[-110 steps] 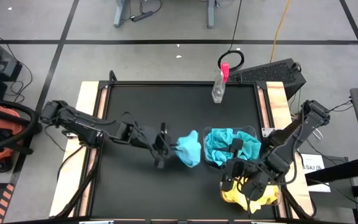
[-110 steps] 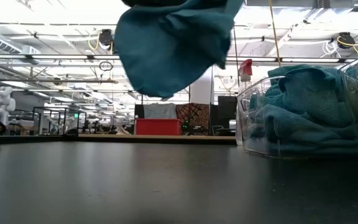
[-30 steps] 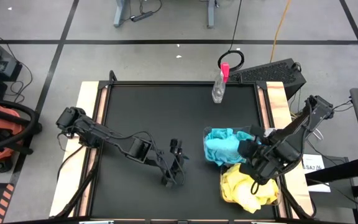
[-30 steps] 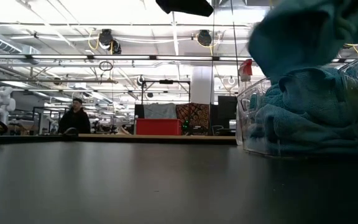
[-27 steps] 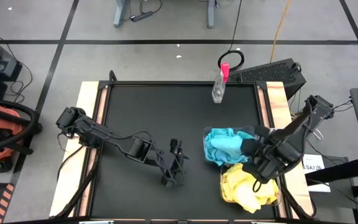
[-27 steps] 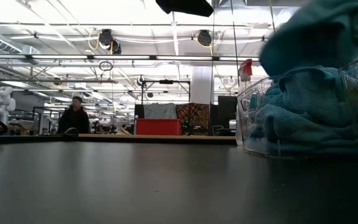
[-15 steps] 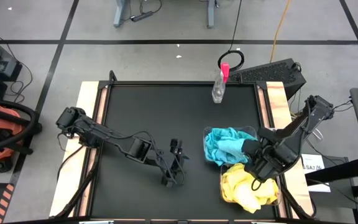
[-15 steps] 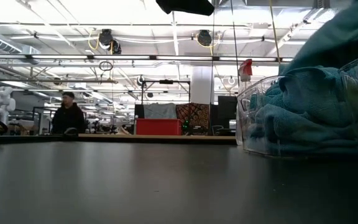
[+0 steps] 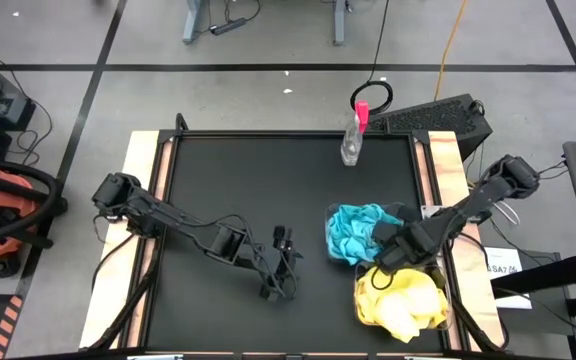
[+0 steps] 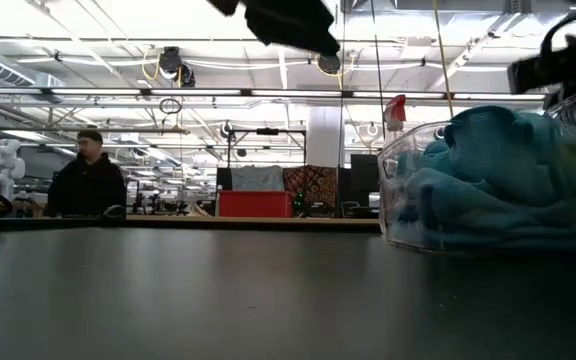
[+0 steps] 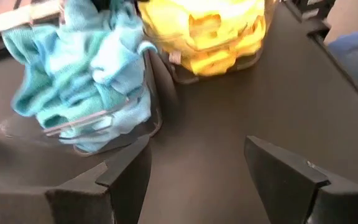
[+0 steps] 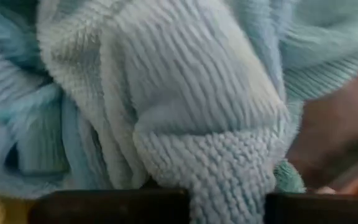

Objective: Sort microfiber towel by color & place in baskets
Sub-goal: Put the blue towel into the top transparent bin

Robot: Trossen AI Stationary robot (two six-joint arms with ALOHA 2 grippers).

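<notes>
Two clear baskets stand side by side at the table's right. The farther basket (image 10: 400, 200) holds a heap of teal towels (image 9: 353, 232). The nearer basket (image 11: 178, 63) holds yellow towels (image 9: 400, 300). My right gripper (image 9: 386, 243) is low over the teal heap, shut on a teal towel (image 12: 166, 93) that fills its wrist view. My left gripper (image 9: 280, 275) hangs open above the bare black mat, left of the baskets, with nothing between its fingers (image 11: 126, 180). My right gripper pinches a bunched fold of the teal towel (image 12: 229, 180) between its two fingers (image 12: 104, 208). It comes from above, slanting in from the table's right. The towel lies on the teal heap in the farther basket, slack.
A clear spray bottle with a pink top (image 9: 353, 135) stands at the mat's far edge. The black mat (image 9: 228, 190) left of the baskets is bare. A person (image 10: 86, 185) shows in the room behind the table.
My right gripper has gone down with the teal towel, from above the farther basket onto the teal heap, its arm stretching lower. The towel, lifted clear before, now lies on the heap. The person in the background has walked left.
</notes>
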